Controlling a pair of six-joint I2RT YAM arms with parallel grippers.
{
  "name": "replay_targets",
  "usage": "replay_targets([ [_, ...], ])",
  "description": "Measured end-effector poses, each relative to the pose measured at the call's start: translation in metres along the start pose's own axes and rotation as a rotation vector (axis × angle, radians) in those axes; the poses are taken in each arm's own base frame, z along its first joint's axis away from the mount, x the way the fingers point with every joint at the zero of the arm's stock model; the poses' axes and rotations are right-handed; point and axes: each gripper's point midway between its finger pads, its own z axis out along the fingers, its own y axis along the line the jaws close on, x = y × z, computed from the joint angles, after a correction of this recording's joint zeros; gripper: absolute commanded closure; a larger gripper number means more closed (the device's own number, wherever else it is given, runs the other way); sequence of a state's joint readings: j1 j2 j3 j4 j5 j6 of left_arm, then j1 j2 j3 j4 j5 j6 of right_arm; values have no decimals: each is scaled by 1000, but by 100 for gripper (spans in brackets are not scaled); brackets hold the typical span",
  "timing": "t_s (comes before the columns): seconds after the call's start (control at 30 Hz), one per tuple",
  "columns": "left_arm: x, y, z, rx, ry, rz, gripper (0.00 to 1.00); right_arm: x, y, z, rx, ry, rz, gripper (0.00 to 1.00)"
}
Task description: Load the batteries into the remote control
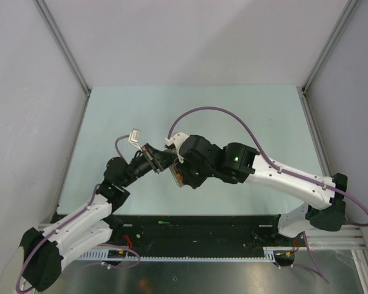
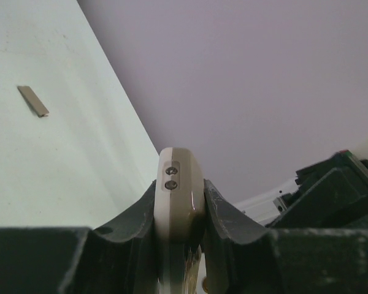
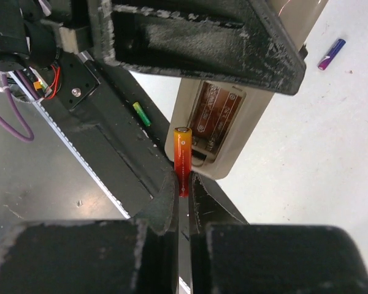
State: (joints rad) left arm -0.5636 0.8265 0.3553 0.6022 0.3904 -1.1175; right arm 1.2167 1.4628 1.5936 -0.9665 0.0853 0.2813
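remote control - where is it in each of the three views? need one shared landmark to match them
Top external: remote control at centre, where the two arms meet.
Left wrist: bottom centre, end-on, clamped in the left gripper.
Right wrist: upper centre, battery bay uncovered, behind the red battery.
Shared landmark: the left gripper clamping it, visible in all three.

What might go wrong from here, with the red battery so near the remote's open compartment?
The red battery is pinched only at its lower end by the right gripper, so it may tilt or slip when pressed into the compartment of the remote control. The left gripper holds the remote in the air by its sides; a push may shift it.
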Motion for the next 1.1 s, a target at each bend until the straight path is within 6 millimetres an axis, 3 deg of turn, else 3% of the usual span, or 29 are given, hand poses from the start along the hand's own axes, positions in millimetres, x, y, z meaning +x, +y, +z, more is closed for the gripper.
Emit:
replay_targets([
  [0.27,0,-7,-2,45,-7,-12,100,-5,-8,7,17,1,22,100],
  [0.5,3,-6,-6,68,-15,-41,100,-22,-6,7,22,-19,32,100],
  [0.83,3,-6,-8,75,-29,-57,100,-21,-6,11,41,19,46,100],
  [1.1,-2,-8,-5,85,-49,-94,100,-33,-2,-10,52,-8,74,100],
])
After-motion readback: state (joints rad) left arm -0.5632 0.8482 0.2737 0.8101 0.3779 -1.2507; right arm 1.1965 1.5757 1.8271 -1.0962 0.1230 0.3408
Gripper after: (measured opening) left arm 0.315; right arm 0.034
